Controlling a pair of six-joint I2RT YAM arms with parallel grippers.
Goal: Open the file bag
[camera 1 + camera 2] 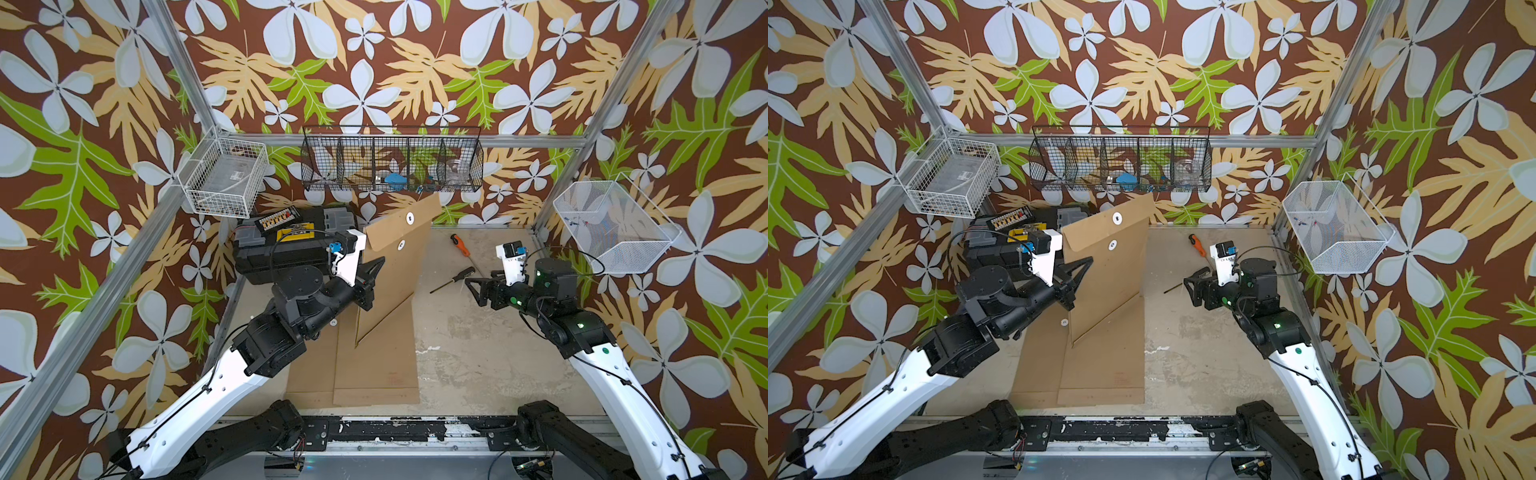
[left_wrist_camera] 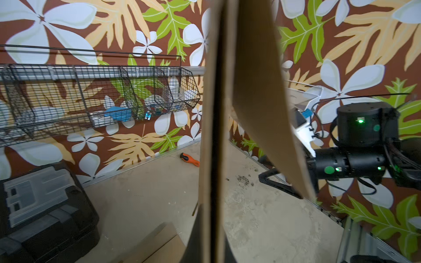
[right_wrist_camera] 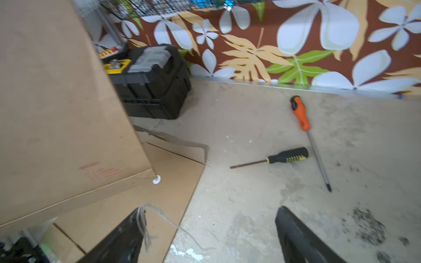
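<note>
Left gripper (image 1: 379,262) is clamped tight on the near side edge of the file bag (image 1: 395,286), holding it upright off the table (image 1: 478,353), top end raised toward the back wall. Both top views show the two white tie discs, one on the flap (image 1: 1100,226) and one just below on the body, with no cord between them, so the tie looks undone and the step in hand is getting the flap open. Over on the other side, the right gripper (image 3: 209,209) has its jaws spread wide and gripping nothing, though a pale string (image 3: 145,224) drapes over one finger. It sits well apart from the bag, high over the table near the black-handled screwdriver (image 1: 453,280). From the left wrist, a brown panel splays away from the bag's body, probably the flap hanging loose, though I can't be sure. Next, I reckon the right jaws need to cross to that free flap edge, pinch it and fold it back while the left keeps its hold. Two more envelopes (image 1: 374,374) lie flat beneath.
</note>
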